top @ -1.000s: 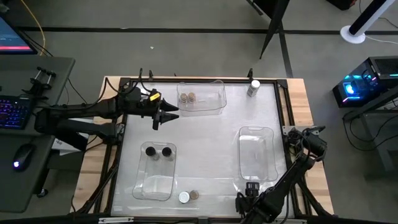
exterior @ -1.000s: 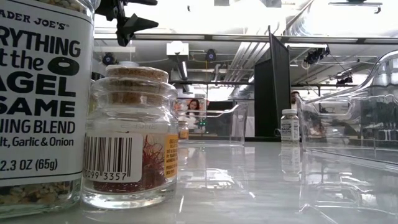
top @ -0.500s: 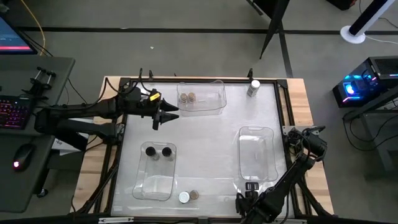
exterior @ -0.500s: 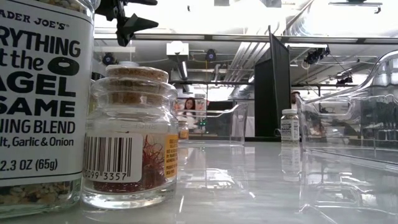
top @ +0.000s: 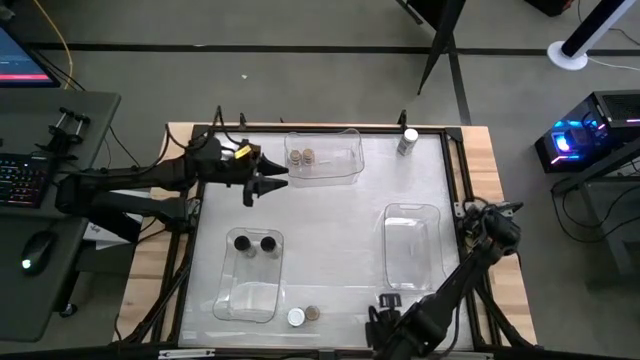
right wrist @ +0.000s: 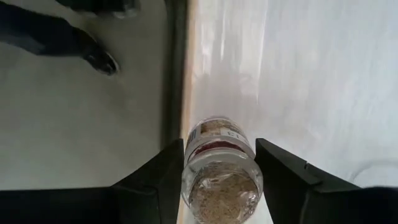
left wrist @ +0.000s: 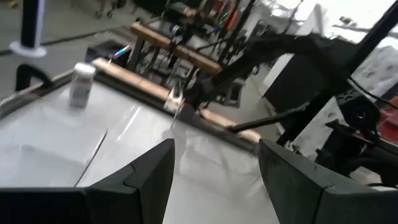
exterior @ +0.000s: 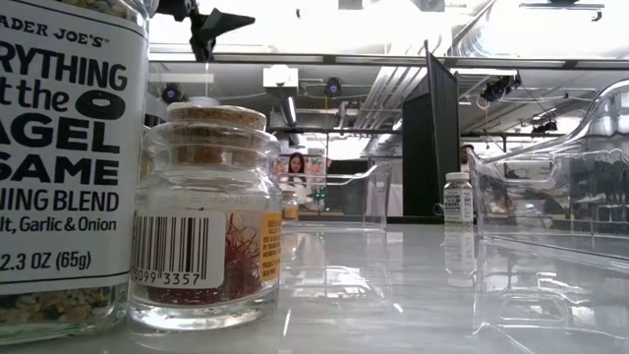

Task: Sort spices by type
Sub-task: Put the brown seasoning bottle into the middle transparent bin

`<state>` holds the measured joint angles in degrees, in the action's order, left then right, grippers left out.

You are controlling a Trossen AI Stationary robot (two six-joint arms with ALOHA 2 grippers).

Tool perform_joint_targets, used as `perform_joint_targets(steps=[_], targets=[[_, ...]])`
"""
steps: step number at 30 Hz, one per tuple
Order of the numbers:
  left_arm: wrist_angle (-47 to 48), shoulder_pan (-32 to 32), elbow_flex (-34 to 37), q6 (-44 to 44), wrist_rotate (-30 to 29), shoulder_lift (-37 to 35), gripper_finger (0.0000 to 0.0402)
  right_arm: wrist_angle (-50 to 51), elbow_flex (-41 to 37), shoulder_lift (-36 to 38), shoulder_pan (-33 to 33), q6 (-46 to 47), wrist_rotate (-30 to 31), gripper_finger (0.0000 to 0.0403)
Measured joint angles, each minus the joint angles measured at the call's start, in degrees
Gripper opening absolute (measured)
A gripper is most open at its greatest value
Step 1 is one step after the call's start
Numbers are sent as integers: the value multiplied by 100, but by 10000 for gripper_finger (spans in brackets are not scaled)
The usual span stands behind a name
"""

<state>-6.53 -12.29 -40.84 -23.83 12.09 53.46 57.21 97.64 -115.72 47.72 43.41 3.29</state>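
At twelve o'clock on the surface (top: pixel 330 225), a clear bin (top: pixel 335 168) holds two tan-lidded jars (top: pixel 300 156); the eight o'clock bin (top: pixel 250 295) holds two black-lidded jars (top: pixel 254 243). The left gripper (top: pixel 268 184) hovers with fingers spread. The right gripper (top: pixel 383 318), partly cut off, holds a jar of seed seasoning.

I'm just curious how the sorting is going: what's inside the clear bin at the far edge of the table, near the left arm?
The clear bin holds two tan-lidded jars side by side at one end. The rest looks empty, though glare could hide something small. The left gripper hovers open beside it.

Open tabletop (top: pixel 330 215) mid-table between three clear bins (top: pixel 413 245); two jars (top: pixel 304 316) crowding the near edge.
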Motion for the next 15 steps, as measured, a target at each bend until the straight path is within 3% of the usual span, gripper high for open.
perform_joint_targets(steps=[5, 10, 15], targets=[[-384, -7, -92, 2, 453, -66, 218, 780, 1135, 0, -374, -904, 383, 170], [-407, -7, -533, 16, 907, -66, 218, 1663, 2190, 11, -1114, -1617, 1553, 170], [-396, -4, -1163, 39, 1627, -78, 218, 1635, 2744, 12, -2227, -2231, 2406, 170]])
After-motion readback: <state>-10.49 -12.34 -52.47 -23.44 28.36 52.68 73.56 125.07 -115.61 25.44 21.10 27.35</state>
